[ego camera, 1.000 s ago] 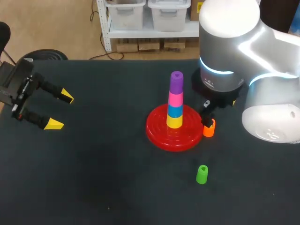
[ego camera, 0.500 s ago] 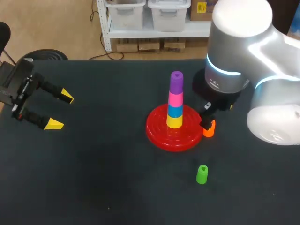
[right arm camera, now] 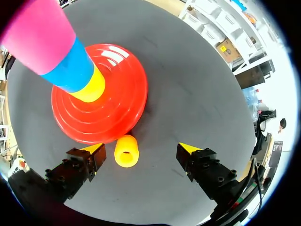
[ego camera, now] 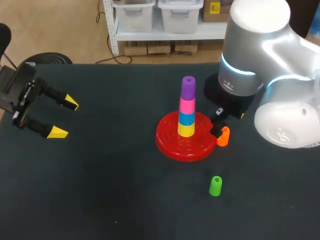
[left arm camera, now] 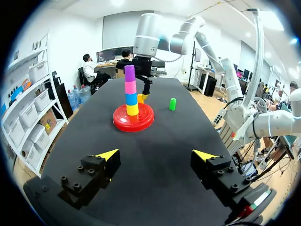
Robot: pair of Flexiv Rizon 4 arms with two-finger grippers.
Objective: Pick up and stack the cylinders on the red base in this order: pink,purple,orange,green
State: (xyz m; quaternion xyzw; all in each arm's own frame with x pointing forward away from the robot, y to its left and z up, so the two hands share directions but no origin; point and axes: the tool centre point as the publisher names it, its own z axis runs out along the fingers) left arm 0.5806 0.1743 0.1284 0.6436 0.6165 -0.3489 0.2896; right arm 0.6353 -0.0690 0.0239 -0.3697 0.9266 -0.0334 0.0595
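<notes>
The red base [ego camera: 170,142] carries a stack of yellow, blue, pink [ego camera: 187,105] and purple [ego camera: 188,86] cylinders. The orange cylinder [ego camera: 224,136] stands on the table just right of the base. In the right wrist view my right gripper [right arm camera: 141,148] is open around the orange cylinder [right arm camera: 126,150], which sits nearer one finger, with neither finger touching it. The green cylinder [ego camera: 215,185] stands alone nearer the front. My left gripper [ego camera: 64,118] is open and holds nothing at the far left; its own view shows the stack [left arm camera: 131,92] far ahead.
My right arm [ego camera: 252,55] looms over the table's back right and partly hides its own fingers in the head view. The dark tabletop [ego camera: 110,190] is bare between my left gripper and the base.
My right arm's bulk swung slightly to the right, while its gripper stayed at the orange cylinder. The left arm and all the cylinders kept their places.
</notes>
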